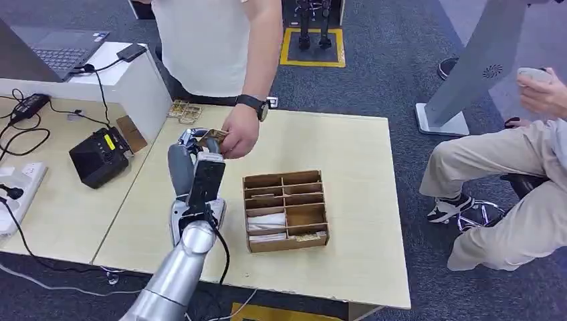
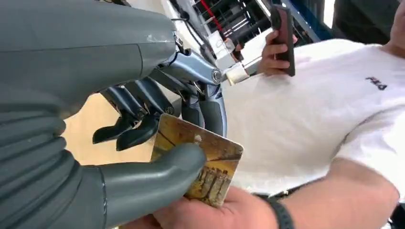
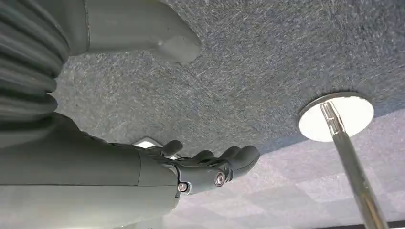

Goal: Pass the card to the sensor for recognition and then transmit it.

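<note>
My left hand (image 1: 194,152) is raised over the wooden table (image 1: 348,167) and pinches a yellow-brown card (image 1: 215,136) between its thumb and fingers. In the left wrist view the grey thumb (image 2: 157,176) presses on the card (image 2: 217,160), with the dark fingers behind it. A person's hand (image 1: 239,132) with a black wristwatch grips the card's other end (image 2: 210,212). The black sensor box (image 1: 100,157) sits on the adjoining desk to the left of my hand. My right hand (image 3: 205,167) hangs over grey carpet with its fingers spread, holding nothing.
A brown compartment box (image 1: 284,176) with white cards in it stands just right of my left arm. More loose cards (image 1: 185,110) lie at the table's far edge. The standing person is close behind the table; another person (image 1: 515,174) sits at the right. Cables and a laptop (image 1: 60,47) crowd the left desk.
</note>
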Robot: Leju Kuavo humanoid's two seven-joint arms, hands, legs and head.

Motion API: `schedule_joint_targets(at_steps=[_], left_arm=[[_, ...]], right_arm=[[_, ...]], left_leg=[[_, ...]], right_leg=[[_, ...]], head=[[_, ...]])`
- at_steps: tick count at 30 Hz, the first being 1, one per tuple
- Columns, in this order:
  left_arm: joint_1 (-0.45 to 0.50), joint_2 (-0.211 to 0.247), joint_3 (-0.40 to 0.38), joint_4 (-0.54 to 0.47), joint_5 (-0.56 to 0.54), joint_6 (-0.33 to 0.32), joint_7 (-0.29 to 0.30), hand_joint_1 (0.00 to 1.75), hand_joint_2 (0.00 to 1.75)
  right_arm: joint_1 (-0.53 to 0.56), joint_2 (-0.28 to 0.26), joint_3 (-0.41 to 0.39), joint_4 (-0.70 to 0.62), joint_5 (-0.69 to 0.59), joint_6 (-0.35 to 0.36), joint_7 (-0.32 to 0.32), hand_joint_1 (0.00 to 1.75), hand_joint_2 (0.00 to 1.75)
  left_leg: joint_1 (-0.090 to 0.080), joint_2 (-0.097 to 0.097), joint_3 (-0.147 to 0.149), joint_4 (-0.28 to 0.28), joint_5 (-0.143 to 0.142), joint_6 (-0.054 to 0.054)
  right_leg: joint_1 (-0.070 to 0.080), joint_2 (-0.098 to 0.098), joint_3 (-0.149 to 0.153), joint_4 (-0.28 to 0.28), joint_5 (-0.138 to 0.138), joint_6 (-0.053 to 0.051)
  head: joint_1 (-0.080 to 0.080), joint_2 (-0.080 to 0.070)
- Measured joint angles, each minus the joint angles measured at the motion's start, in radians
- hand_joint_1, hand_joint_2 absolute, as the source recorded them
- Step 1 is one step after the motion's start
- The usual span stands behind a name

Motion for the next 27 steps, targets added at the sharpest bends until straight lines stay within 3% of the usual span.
schedule_joint_targets(at_steps=[3,5,14,22,23,27], left_arm=[[-0.051,0.010,0.000,0.043,0.012,-0.001,0.013,1.75,1.75],[-0.075,0.014,0.000,0.065,0.024,-0.013,0.013,0.00,1.75],[-0.117,0.025,0.000,0.116,0.084,-0.033,-0.006,0.00,1.75],[-0.084,0.044,0.000,0.073,0.139,-0.040,-0.046,0.00,1.75],[-0.074,0.048,0.000,0.059,0.148,-0.040,-0.052,0.00,0.00],[0.005,0.065,0.000,-0.048,0.201,-0.030,-0.106,0.00,0.00]], right_arm=[[0.000,0.000,0.000,0.003,0.003,0.000,0.003,0.00,1.75],[0.000,0.000,0.000,0.003,0.004,0.000,0.003,0.00,1.75],[-0.002,0.000,0.000,0.011,-0.008,0.000,0.005,0.00,1.75],[-0.002,0.000,0.000,0.012,-0.041,0.000,0.013,0.00,1.75],[-0.002,0.000,0.000,0.012,-0.043,0.000,0.014,0.00,1.75],[-0.001,0.000,0.000,0.011,-0.076,0.000,0.031,0.00,1.75]], left_leg=[[0.000,0.000,0.000,0.000,0.000,0.000],[0.000,0.000,0.000,0.000,0.000,0.000],[0.000,0.000,-0.001,0.000,0.000,0.000],[0.000,0.000,-0.001,0.000,0.000,0.000],[0.000,0.000,-0.001,0.000,0.000,0.000],[0.000,0.001,-0.001,0.000,0.000,0.000]], right_leg=[[0.000,0.000,0.000,0.000,0.000,0.000],[0.000,0.001,0.000,0.000,0.000,0.000],[0.000,0.001,-0.001,0.000,0.000,0.000],[0.000,0.001,0.000,0.000,0.000,0.000],[0.000,0.001,0.000,0.000,0.000,0.000],[0.000,0.001,-0.001,0.000,-0.001,0.000]], head=[[0.000,0.000],[0.000,0.000],[0.000,0.000],[0.000,0.000],[0.000,0.000],[0.000,0.000]])
